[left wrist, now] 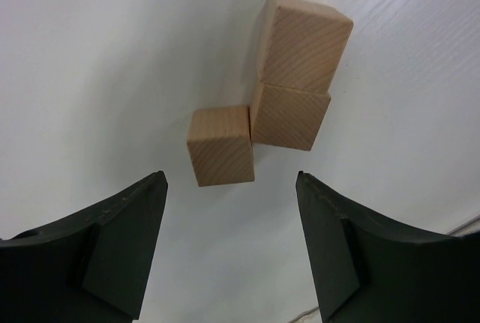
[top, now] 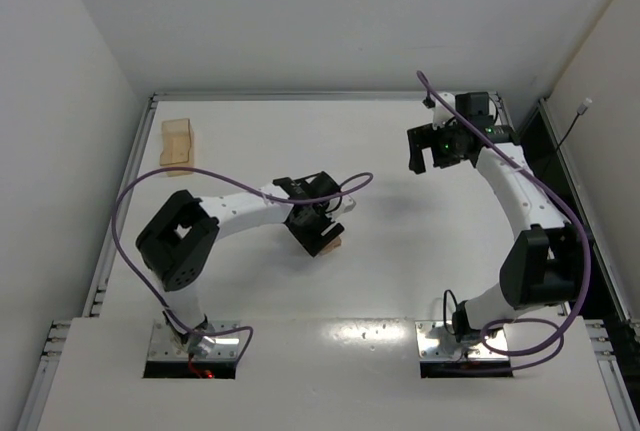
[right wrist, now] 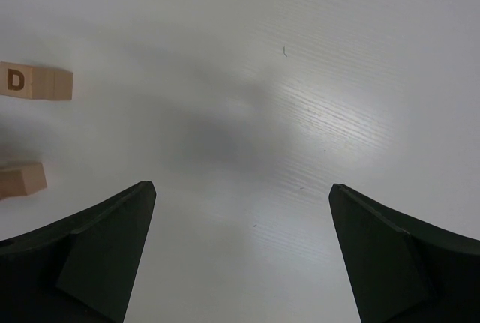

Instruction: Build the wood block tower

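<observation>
I get flat, bright overhead light in the top view, with small glare spots on the glossy white front ledge [top: 360, 332]. In the right wrist view a broad sheen lies across the white grained surface [right wrist: 337, 113], beside a soft grey shadow. The light-tan wooden cubes [left wrist: 289, 117] in the left wrist view are sharp and cast only faint shadows.

Seen from above, the left gripper [top: 322, 234] hides most of the blocks [top: 336, 243]. Only a tan sliver shows beside it, so their number cannot be told. In the right wrist view, left of the right gripper [right wrist: 240, 186], a lettered block [right wrist: 36, 83] and a nearer block [right wrist: 21, 179] are cut off by the frame edge.
</observation>
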`<action>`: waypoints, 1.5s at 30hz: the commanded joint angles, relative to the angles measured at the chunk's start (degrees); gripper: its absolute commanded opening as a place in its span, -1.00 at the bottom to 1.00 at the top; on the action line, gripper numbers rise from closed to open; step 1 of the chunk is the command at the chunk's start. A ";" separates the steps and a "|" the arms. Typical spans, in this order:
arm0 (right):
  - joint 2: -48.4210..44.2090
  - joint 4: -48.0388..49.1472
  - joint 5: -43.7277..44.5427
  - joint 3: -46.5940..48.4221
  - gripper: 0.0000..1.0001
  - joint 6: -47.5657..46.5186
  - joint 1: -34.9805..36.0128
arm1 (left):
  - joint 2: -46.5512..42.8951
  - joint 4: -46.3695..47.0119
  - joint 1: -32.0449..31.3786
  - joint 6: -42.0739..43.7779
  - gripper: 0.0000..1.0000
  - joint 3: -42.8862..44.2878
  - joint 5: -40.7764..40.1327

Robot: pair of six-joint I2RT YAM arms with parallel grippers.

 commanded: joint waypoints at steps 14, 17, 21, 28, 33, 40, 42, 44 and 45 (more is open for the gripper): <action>1.70 0.19 -3.07 0.71 1.00 1.07 -2.34 | 6.03 3.15 2.53 -1.46 0.01 3.86 2.43; 1.70 0.19 -3.07 1.23 1.00 1.07 -2.34 | 7.09 3.68 3.76 -1.99 -0.19 4.39 2.43; 2.23 0.19 -3.60 1.24 1.00 1.07 -2.34 | 7.62 3.68 4.29 -2.00 -0.44 5.00 2.43; 2.76 -0.34 -4.66 1.24 0.97 1.59 -2.34 | 2.89 2.01 4.29 -3.23 -1.00 6.23 2.43; 2.24 -0.34 -5.89 1.24 0.97 1.60 -2.34 | -5.64 -0.36 4.29 -4.54 -1.00 7.46 1.38; 2.85 -0.86 -8.61 1.76 0.97 2.21 -1.82 | -3.12 -16.16 2.97 -1.74 -1.00 22.21 0.15; 2.85 -0.87 -9.31 2.29 0.97 2.21 -1.82 | 1.10 -19.60 2.97 -1.21 -1.00 29.39 0.15; 3.37 -0.87 -9.84 2.29 0.97 2.21 -1.82 | 3.39 -21.97 3.50 -0.68 -1.00 33.63 0.15; 3.37 -0.87 -9.84 2.29 0.97 2.21 -1.82 | 4.36 -21.98 3.50 0.02 -1.00 35.31 0.15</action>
